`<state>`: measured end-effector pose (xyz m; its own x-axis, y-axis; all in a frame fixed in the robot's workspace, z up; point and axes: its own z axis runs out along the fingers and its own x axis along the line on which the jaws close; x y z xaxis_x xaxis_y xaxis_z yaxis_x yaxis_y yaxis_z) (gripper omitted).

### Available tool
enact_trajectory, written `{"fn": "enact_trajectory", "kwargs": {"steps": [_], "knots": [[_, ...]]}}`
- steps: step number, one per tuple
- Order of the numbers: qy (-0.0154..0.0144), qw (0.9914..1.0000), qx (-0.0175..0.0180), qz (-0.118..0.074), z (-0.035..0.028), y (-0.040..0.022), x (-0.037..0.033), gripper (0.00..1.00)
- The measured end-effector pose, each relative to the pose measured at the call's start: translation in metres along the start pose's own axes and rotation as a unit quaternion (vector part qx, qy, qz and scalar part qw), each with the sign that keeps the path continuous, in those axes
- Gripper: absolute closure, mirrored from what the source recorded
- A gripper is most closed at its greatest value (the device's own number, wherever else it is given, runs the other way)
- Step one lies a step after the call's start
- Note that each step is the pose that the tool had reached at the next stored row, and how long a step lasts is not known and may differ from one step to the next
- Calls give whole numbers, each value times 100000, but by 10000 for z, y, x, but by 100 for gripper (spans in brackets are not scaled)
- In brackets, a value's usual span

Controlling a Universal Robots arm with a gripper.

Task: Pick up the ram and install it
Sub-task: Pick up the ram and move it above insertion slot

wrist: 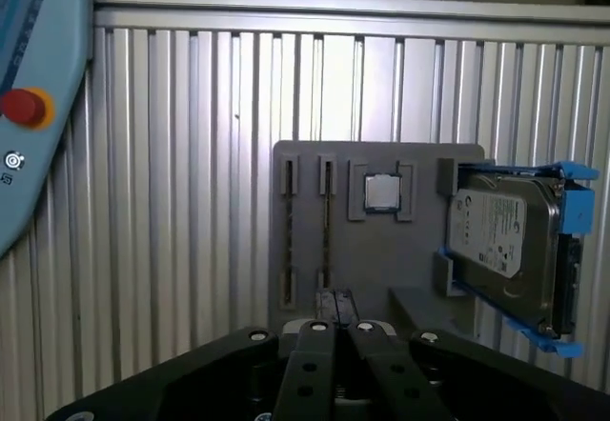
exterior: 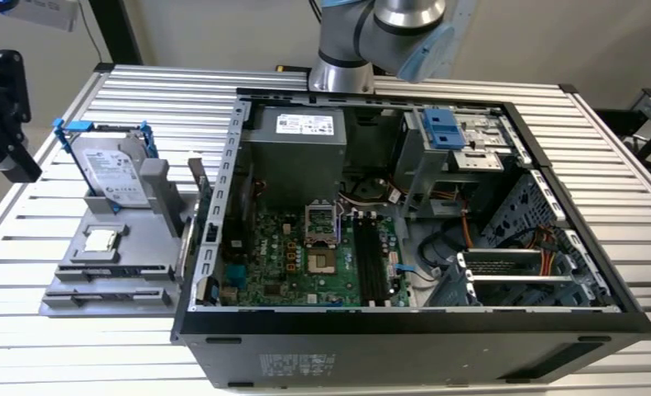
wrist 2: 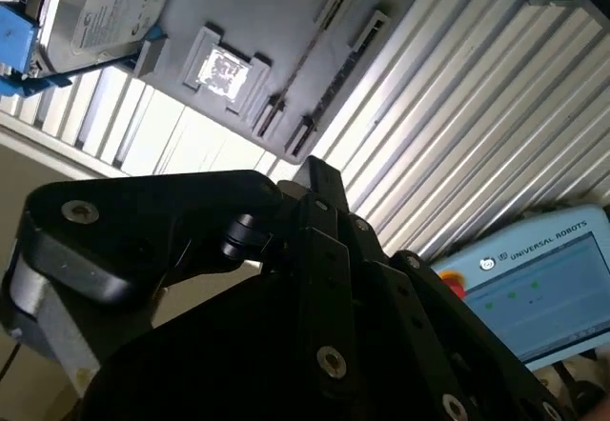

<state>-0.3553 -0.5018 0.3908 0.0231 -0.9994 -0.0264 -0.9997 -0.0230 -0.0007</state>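
Your gripper [wrist: 335, 299], fingertips pressed together on nothing, hangs over the slatted desk [wrist: 172, 202] at the edge of the grey holder [wrist: 381, 250]. The ram [wrist: 327, 230] stands on edge in the holder slot just beside the processor [wrist: 382, 192], apart from the gripper. The blue-framed hard drive [wrist: 505, 240] stands beyond the processor. In the exterior view, the open computer case [exterior: 413, 322] lies at the holder's right.
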Motion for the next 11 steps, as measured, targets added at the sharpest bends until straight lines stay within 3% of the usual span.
{"fn": "enact_trajectory", "kwargs": {"steps": [11], "knots": [[-6,99964,-126,-2696,0,0,0,100]]}}
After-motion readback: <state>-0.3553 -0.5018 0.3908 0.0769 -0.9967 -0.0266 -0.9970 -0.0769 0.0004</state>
